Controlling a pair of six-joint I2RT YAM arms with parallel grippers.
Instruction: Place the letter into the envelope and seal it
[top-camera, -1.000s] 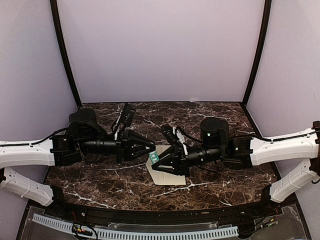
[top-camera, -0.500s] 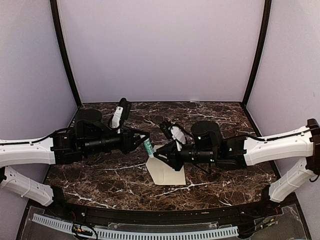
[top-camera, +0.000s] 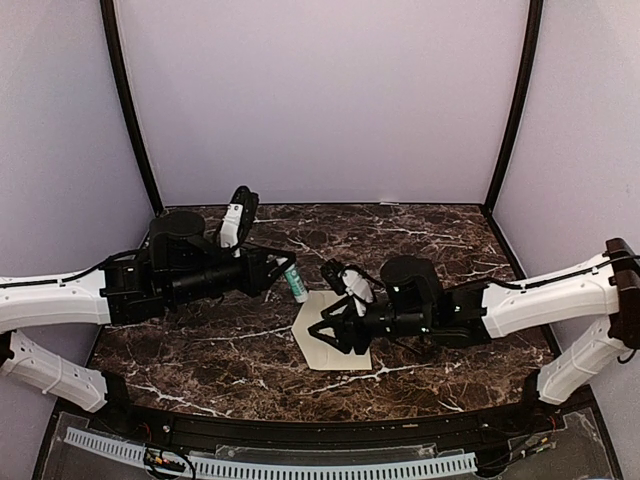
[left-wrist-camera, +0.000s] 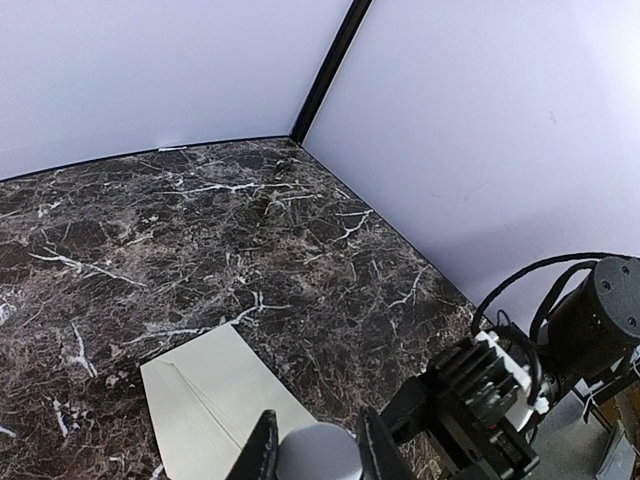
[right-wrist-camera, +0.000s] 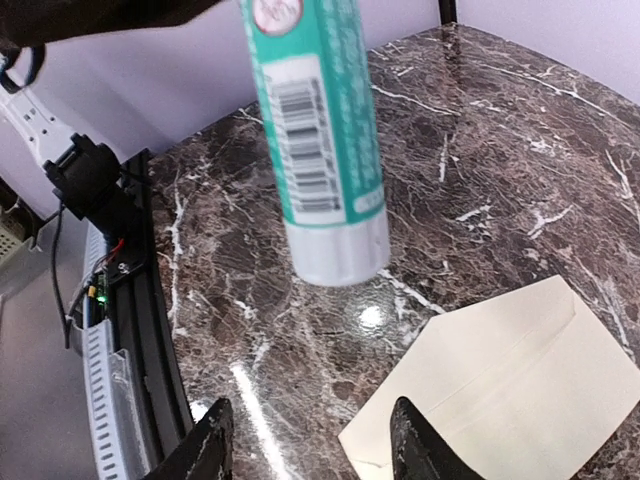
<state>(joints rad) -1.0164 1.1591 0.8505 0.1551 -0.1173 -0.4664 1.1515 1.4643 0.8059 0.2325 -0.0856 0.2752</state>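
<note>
The envelope lies flat on the marble table, pale cream, its pointed end facing left. It also shows in the left wrist view and the right wrist view. My left gripper is shut on a green-and-white glue stick, held upright in the air just left of the envelope's far corner. The stick shows large in the right wrist view, and its grey end sits between my left fingers. My right gripper is open and empty, well above the envelope's left part. The bordered letter is not in view.
The dark marble table is ringed by lilac walls with black corner posts. A black rail and a white cable strip run along the near edge. The right arm's body shows close to my left gripper.
My left gripper has moved toward the far wall and turned the glue stick upright. My right gripper has come away from the stick and moved nearer and lower over the envelope.
</note>
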